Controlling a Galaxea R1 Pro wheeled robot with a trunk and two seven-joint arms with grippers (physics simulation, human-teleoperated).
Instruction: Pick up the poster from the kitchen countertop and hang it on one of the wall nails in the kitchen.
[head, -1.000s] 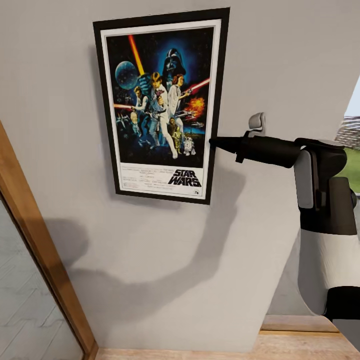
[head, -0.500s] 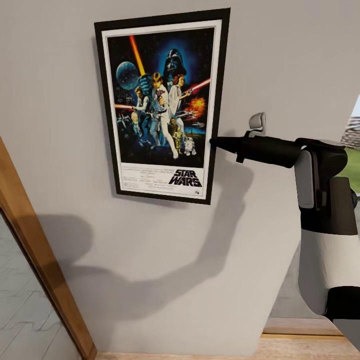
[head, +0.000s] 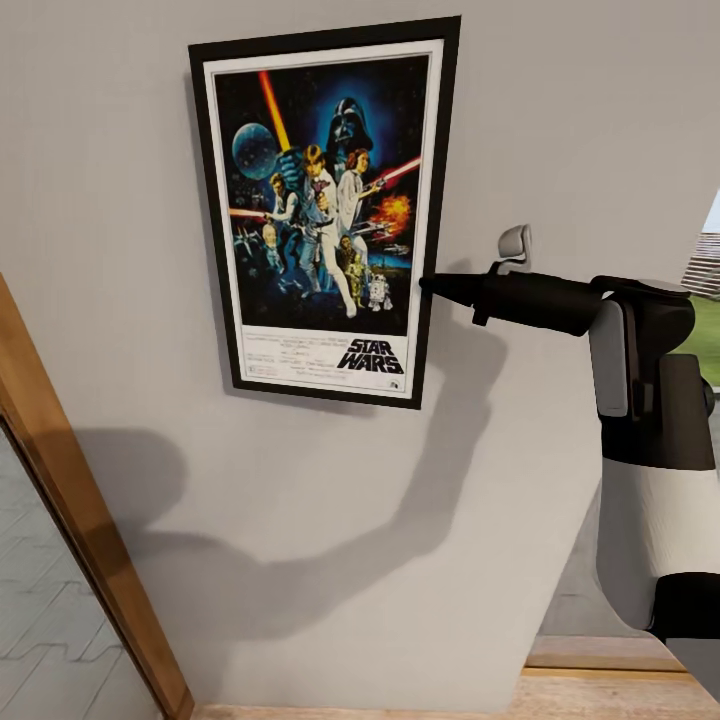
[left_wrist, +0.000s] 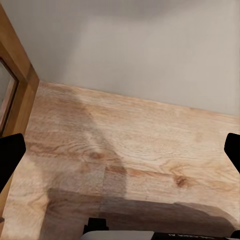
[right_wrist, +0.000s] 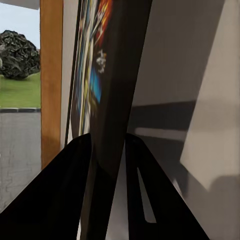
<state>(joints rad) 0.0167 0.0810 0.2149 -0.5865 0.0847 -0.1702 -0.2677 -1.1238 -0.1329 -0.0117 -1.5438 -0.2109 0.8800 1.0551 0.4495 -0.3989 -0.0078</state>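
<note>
Wall (head: 560, 120) of light grey is seen across most of the head view, and a broad soft shadow of the arm is cast on it below and to the right of the poster. Wooden floor (left_wrist: 130, 160) is seen in the left wrist view, meeting the same grey wall along a straight edge, with a wooden door frame (head: 70, 480) standing at one side; that frame is also seen slanting down the left of the head view beside a pane of glass.

The poster (head: 322, 205) is held with its right edge off the wall, upright in portrait, with its black frame, white border, dark blue artwork and black "STAR WARS" lettering near the bottom. Whether it is hung on a nail cannot be told, since its back is hidden.

The right arm (head: 650, 400) is extended from the right of the head view, its dark forearm levelled toward the poster's right edge. The right gripper (right_wrist: 107, 150) is closed narrowly on that edge: in the right wrist view the black frame is seen edge-on between the two dark fingers (right_wrist: 65, 185), one on each face.

The left gripper (left_wrist: 122, 150) is held wide apart above the floor, with nothing between its black fingertips (left_wrist: 10, 155).
</note>
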